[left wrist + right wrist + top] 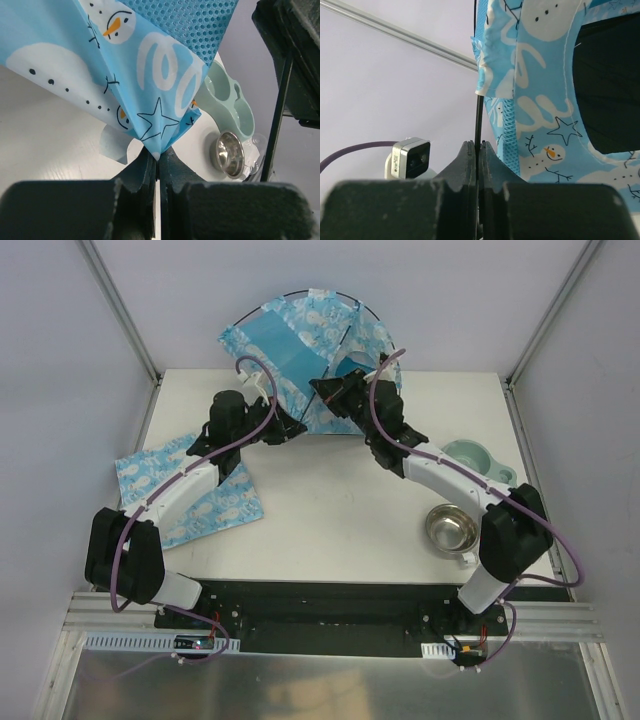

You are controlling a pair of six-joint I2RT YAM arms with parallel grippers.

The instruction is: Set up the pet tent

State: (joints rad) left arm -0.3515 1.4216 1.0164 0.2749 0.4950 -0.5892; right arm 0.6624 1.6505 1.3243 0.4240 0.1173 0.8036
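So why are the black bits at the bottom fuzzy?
Left wrist view: the left gripper is too near the lens, so it blurs; the pet tent is sharp. Right wrist view: same for the right gripper. Top view: all sharp, steel bowl glinting.

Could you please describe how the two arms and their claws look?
Left arm and right arm alike: white curved links, bulky black joints, a purple cable running along each. Left claw and right claw: two black fingers with notched inner edges.
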